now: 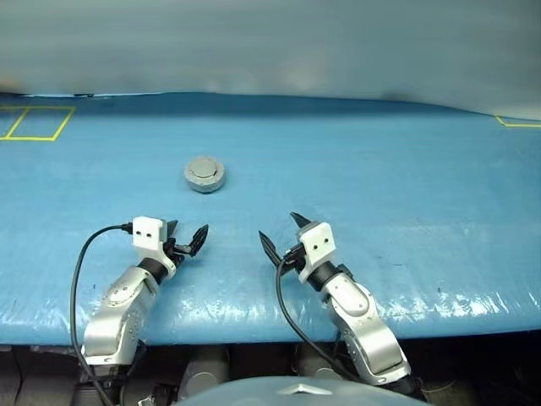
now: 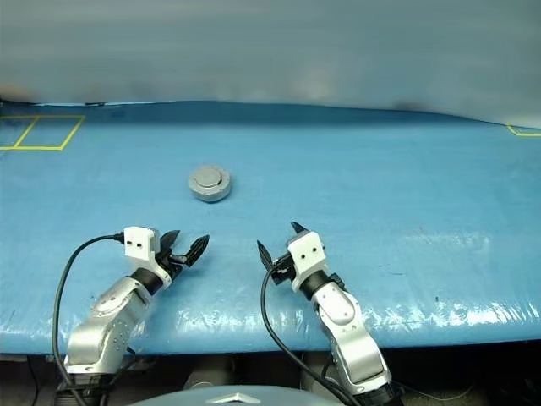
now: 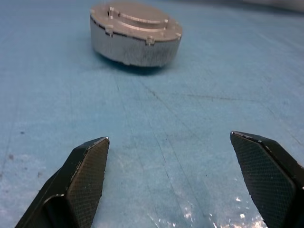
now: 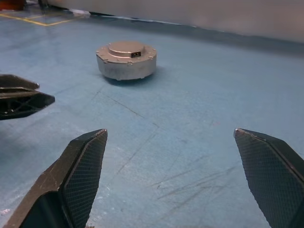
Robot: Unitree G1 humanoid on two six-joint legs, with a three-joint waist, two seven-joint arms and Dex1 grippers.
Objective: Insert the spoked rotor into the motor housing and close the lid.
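Screw bosses around the closed round grey metal motor housing [image 3: 136,33] show from the wrists; overhead it sits mid-surface on the blue table [image 1: 406,194]. Left gripper [image 1: 187,240] and right gripper [image 1: 283,236], both spread empty, point level near the front edge

Legible text, labels, brands, numbers: none. The lid [image 4: 126,49] of the motor housing [image 4: 126,68], ahead of the right gripper [image 4: 180,178], carries one small dark plate on its raised centre; any marking on that plate is too small to read.
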